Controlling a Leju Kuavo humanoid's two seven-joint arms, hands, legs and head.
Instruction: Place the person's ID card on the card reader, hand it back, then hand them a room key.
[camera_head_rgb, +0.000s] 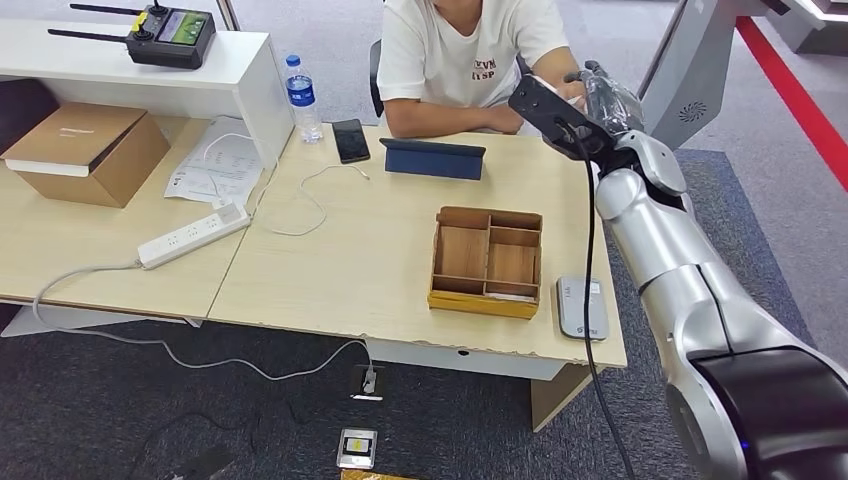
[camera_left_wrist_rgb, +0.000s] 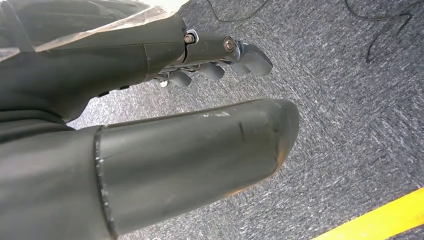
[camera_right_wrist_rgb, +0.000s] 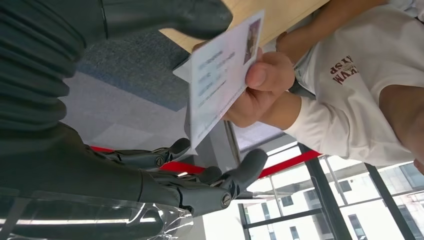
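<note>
Right wrist view: person's hand (camera_right_wrist_rgb: 260, 87) holds ID card (camera_right_wrist_rgb: 220, 75) between right hand (camera_right_wrist_rgb: 200, 165) thumb and spread fingers (contact unclear); head view hides card.

Left hand (camera_left_wrist_rgb: 200, 100) empty, fingers apart, over carpet.

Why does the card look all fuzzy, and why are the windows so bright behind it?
In the right wrist view the ID card is soft and its print unreadable, probably from closeness or motion; the windows are washed out by daylight. In the left wrist view the left hand is dim against grey carpet. The head view is evenly lit and sharp.

Right arm extended forward, right robot hand (camera_right_wrist_rgb: 165, 165) raised, fingers (camera_right_wrist_rgb: 245, 167) spread apart. Left robot hand (camera_left_wrist_rgb: 165, 125) hanging low, fingers extended, holding nothing.
</note>
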